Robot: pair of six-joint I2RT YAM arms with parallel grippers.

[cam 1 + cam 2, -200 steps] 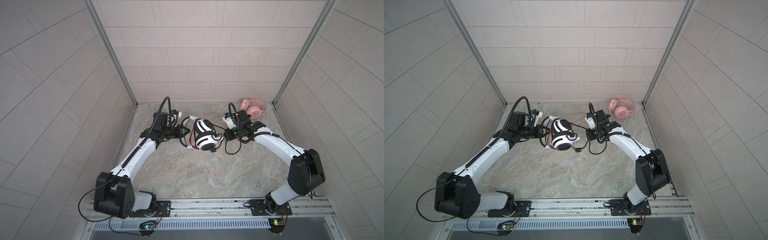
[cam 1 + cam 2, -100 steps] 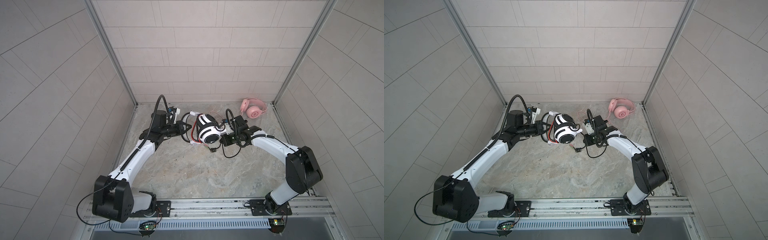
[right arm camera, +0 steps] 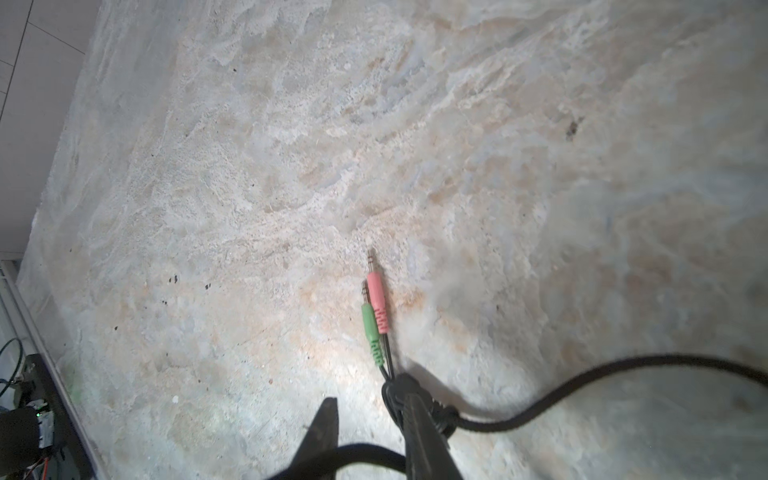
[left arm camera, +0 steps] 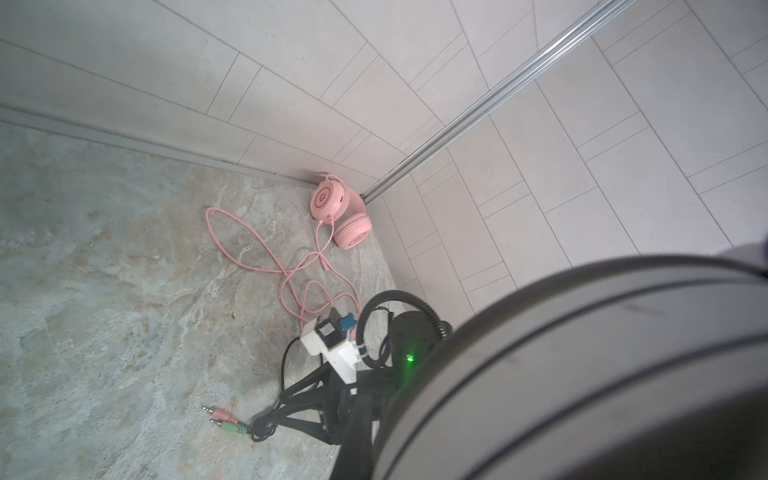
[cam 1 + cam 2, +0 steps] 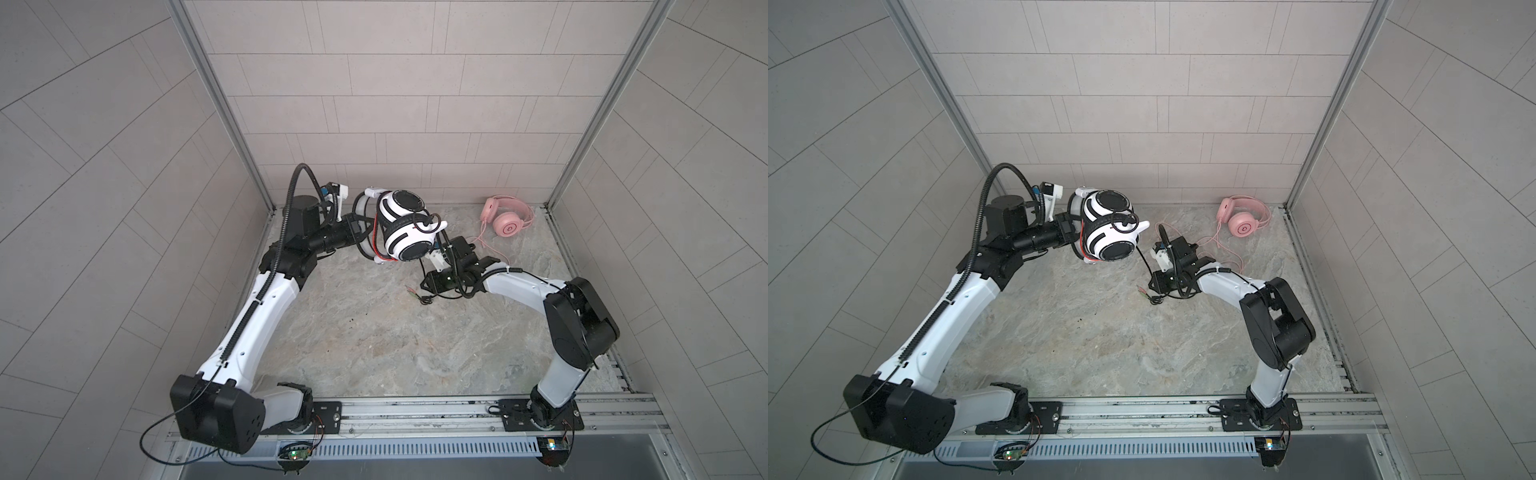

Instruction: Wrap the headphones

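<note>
Raised higher now, the white headset (image 5: 405, 232) hangs above the bench (image 5: 374, 340), its stiff headband (image 5: 360, 205) clamped in the left hand (image 5: 362, 230), while the right hand (image 3: 365, 392), jaws apart, sits beside the limp cord (image 3: 582, 374), probably best pinched behind the plugs (image 3: 376, 307).

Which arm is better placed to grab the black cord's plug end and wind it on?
Right. The right gripper stands open beside the plugs on the table; the left gripper is shut on the white headset, holding it up in the air.
</note>
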